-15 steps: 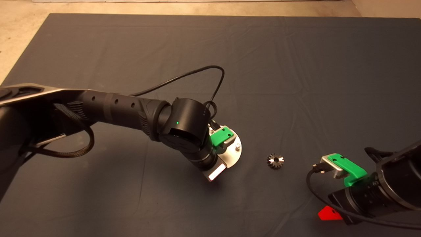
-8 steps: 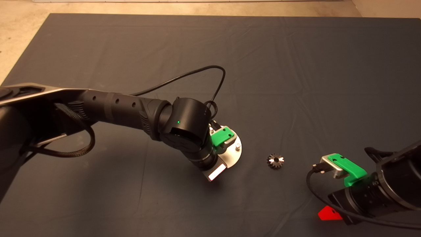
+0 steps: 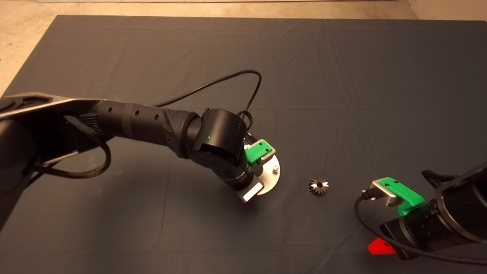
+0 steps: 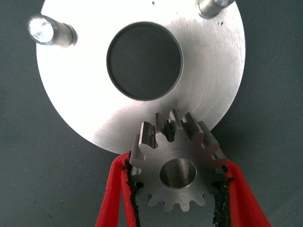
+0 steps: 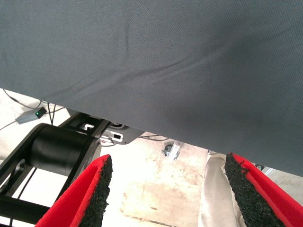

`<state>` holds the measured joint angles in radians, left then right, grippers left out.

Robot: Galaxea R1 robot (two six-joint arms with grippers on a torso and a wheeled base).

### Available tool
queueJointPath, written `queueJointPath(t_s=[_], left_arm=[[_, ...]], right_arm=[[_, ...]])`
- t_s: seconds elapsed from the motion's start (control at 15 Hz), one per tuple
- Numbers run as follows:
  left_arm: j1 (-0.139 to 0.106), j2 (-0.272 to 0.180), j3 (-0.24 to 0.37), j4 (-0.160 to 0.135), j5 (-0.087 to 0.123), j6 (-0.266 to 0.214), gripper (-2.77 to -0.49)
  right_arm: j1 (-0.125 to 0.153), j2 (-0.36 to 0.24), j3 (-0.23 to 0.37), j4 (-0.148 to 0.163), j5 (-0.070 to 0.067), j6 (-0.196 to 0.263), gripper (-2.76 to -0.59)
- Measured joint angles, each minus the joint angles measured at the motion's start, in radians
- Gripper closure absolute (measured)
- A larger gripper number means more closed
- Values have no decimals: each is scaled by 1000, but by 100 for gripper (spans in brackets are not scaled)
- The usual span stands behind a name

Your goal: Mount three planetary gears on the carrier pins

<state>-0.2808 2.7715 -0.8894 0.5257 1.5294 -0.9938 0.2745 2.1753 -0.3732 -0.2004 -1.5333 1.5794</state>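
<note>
We have the left gripper (image 4: pixel 176 189) over the round carrier disc (image 4: pixel 85 104), its jaws clenched on one planetary gear (image 4: pixel 176 156) by the toothed flanks, which leaves the centre hole free for a pin. In the left wrist view the gear hangs flat at the disc's rim, overlapping its edge, on the side of the disc's big centre hole away from the two carrier pins (image 4: pixel 47 30) we can see. Both of those stand bare, so we judge the gear is aimed at the third pin, which we cannot see; it may lie beneath the gear, and whether the hole is already over it we cannot tell. From above, the left arm covers most of the disc (image 3: pixel 271 179), leaving only a sliver and one stud showing. A second gear (image 3: pixel 319 186) lies loose on the worktop (image 3: pixel 342 76), near the disc on the side toward the right gripper (image 5: pixel 165 189), probably for a later pick. That gripper waits well beyond this loose gear, at the worktop's edge, jaws released and empty. We see no third gear.
</note>
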Motion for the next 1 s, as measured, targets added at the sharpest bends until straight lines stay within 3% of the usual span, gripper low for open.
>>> queueJointPath(t_s=[0.33,1.0], left_arm=[[-36,7,0,-7,0,0,-59],[-36,6,1,-18,0,-3,-59]], right_arm=[[0,0,0,0,0,0,-175],[0,0,0,0,0,0,-175]])
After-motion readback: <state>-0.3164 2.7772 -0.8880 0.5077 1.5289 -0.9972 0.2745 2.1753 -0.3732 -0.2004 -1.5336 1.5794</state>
